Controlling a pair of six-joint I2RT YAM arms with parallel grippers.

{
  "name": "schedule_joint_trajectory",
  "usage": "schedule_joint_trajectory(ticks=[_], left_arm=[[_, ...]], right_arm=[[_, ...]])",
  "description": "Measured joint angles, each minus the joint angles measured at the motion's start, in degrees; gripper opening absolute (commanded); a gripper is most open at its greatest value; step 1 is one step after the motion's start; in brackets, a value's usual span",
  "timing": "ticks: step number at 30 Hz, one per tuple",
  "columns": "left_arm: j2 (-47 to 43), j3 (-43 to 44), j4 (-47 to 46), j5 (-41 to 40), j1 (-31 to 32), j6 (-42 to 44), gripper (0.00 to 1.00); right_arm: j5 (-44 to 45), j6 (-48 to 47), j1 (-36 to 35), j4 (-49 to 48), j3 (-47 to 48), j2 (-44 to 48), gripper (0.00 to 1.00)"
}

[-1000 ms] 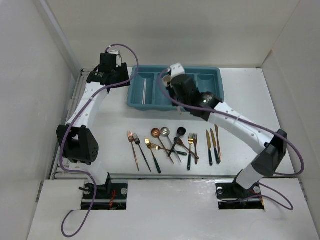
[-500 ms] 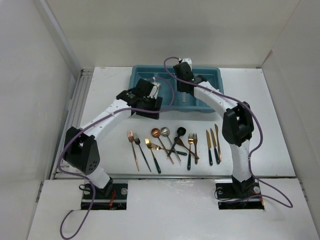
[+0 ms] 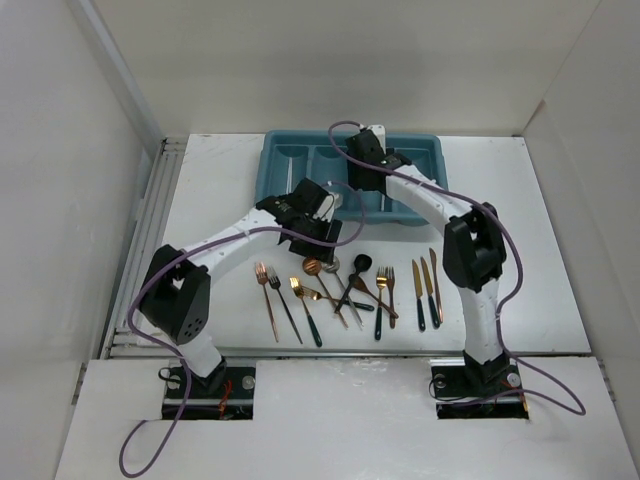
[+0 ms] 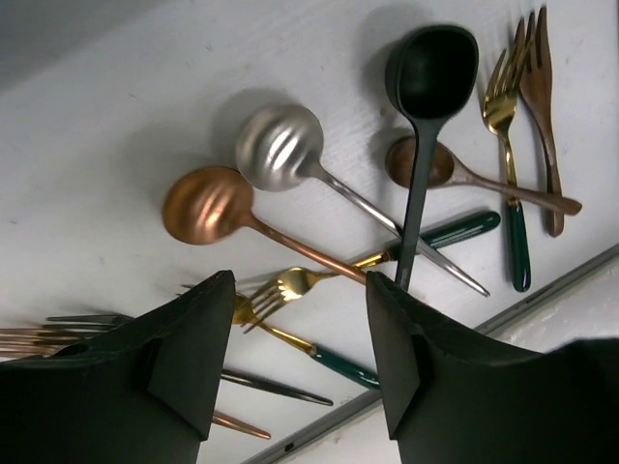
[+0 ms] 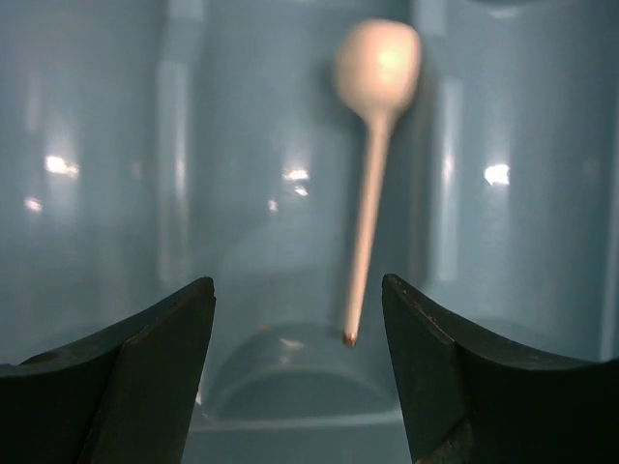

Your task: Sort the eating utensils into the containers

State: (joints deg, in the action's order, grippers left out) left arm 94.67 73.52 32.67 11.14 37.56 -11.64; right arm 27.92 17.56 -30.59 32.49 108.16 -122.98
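The teal tray (image 3: 428, 143) with its long containers stands at the back of the table. My right gripper (image 3: 362, 172) hangs over one compartment, open. In the right wrist view a white spoon (image 5: 377, 60) lies blurred on the teal floor, its handle tip between the spread jaws of my right gripper (image 5: 296, 290) but touching neither. My left gripper (image 3: 318, 225) hovers open and empty over the row of eating utensils. Under my left gripper (image 4: 300, 290) lie a copper spoon (image 4: 206, 205), a silver spoon (image 4: 280, 147), a black spoon (image 4: 432, 60) and a gold fork (image 4: 290, 283).
More utensils lie in a row on the white table: forks (image 3: 270, 292) at the left, crossed spoons and forks (image 3: 362, 290) in the middle, three knives (image 3: 426, 284) at the right. White walls close in both sides and the back.
My right gripper has opened and the white spoon now lies loose in the tray. My left gripper has moved from the tray's front edge toward the utensil row.
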Motion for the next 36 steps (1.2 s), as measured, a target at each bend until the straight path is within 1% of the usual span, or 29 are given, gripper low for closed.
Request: schedule_joint_trajectory(ticks=[1,2,4,6,9,12,14,17,19,21,24,26,28,30,31,32,34,36], left_arm=[[0.0,-0.7,-0.2,0.5,0.3,-0.2,0.51],[0.0,-1.6,-0.5,1.1,0.5,-0.5,0.46],[0.0,-3.6,-0.6,2.4,0.7,-1.3,0.42],[0.0,-5.2,-0.5,3.6,1.1,-1.8,0.41],[0.0,-5.1,-0.3,4.3,2.6,-2.0,0.41],[0.1,-3.1,-0.5,3.9,7.9,-1.7,0.41],[0.3,-1.8,-1.4,3.6,12.1,-1.2,0.42],[2.0,-0.8,-2.2,2.8,15.4,-0.5,0.41],[5.0,0.3,-2.0,1.5,15.4,0.2,0.41],[9.7,2.6,-1.9,-0.4,15.2,0.7,0.41],[15.9,5.9,-1.8,-2.9,14.8,1.3,0.39],[17.8,7.2,-1.5,-4.3,14.8,1.6,0.39],[18.5,7.5,-1.2,-5.2,14.8,1.8,0.34],[18.7,7.6,-1.0,-5.9,14.9,1.8,0.26],[18.7,7.6,-1.0,-6.1,14.9,1.9,0.21],[18.8,7.7,-0.9,-6.3,15.0,2.0,0.10],[18.9,7.9,-0.5,-6.9,15.0,2.1,0.01],[18.9,8.3,-0.1,-7.4,15.0,2.3,0.00]], right_arm=[[0.6,0.0,0.0,0.2,-0.8,0.5,0.75],[1.5,0.1,-0.2,0.5,-1.7,1.3,0.75],[3.4,0.5,-0.9,1.1,-4.0,3.8,0.75],[5.1,1.5,-2.2,2.1,-6.9,8.2,0.75],[6.7,4.0,-4.8,3.3,-13.1,18.6,0.75],[6.8,6.9,-7.2,3.3,-20.5,30.9,0.74],[6.8,8.5,-7.6,3.5,-24.8,38.2,0.74],[7.3,9.8,-7.1,4.1,-29.6,45.7,0.72],[7.7,9.9,-6.8,4.5,-32.2,48.8,0.72],[7.8,9.7,-6.8,5.2,-34.0,50.3,0.71],[7.8,9.0,-6.8,5.9,-35.5,50.6,0.71],[7.8,8.6,-6.8,6.5,-36.3,50.6,0.70],[7.8,8.2,-6.8,6.6,-37.4,51.3,0.70],[7.8,7.8,-6.8,6.6,-38.7,52.5,0.70],[7.7,7.7,-6.7,6.7,-38.9,52.9,0.70],[7.7,7.5,-6.6,6.7,-39.5,53.9,0.70],[7.7,7.2,-6.6,6.8,-39.9,55.2,0.70],[7.7,7.0,-6.4,6.7,-40.2,56.2,0.70]])
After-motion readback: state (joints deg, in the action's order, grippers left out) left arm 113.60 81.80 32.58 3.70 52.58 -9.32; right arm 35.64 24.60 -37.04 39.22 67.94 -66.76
